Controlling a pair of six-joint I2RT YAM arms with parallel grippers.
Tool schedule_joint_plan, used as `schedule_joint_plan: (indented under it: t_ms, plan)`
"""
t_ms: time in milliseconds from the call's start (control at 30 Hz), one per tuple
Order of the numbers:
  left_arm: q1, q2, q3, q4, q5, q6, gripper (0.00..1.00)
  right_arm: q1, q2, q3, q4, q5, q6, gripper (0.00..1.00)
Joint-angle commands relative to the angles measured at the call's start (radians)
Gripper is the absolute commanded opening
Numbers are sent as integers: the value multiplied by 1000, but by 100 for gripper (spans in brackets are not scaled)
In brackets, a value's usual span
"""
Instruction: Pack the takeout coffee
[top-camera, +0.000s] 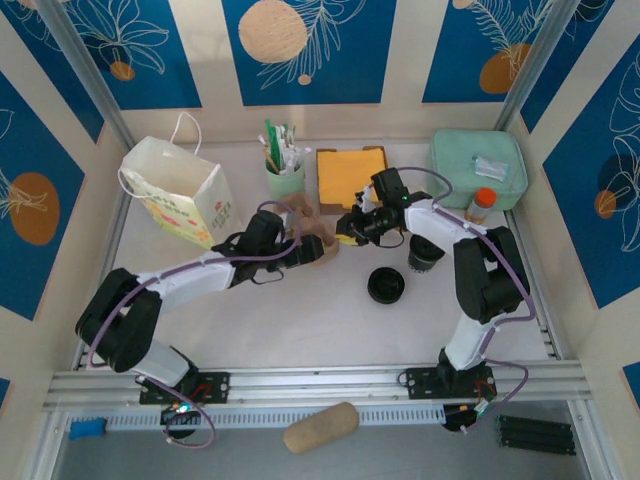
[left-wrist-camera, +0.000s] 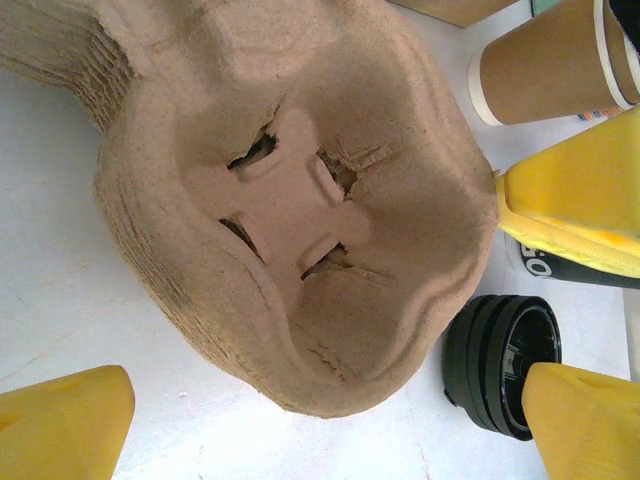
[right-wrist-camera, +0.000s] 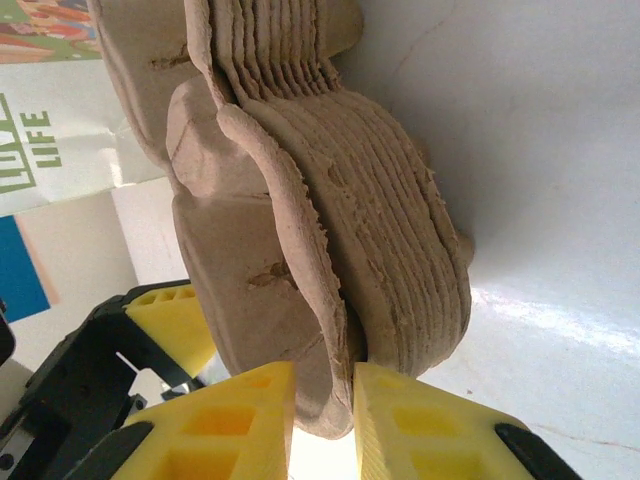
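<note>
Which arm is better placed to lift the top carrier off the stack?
Right. The right gripper straddles the rim of the top carrier, slightly parted from the stack. The left gripper hangs open above, holding nothing.

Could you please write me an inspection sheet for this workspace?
Surface: white table, bare near the front.
Job's things: tan paper cup beside the pulp carrier stack; top at frame edge.
Clutter: loose black lid, paper bag, utensil cup, yellow pad, green box.
Hands: left hand open over the stack; right hand part open around one carrier, at its rim.
Cables: purple cable along the left arm.
Surroundings: blue patterned panels.
</note>
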Motion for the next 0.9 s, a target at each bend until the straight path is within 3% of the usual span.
schedule_joint_plan:
  t_ms: [0,367,867]
  plan:
    - [9,17,12,13,17,2,99,-15,-17,-33,71,-93,54,23]
    - [9,7,18,13,14,-3,99,-39,-22,-100,224,-190,145,18]
    - [14,-57,42,-30,-17,-3,99,-41,-18,-98,248,-210,163,18]
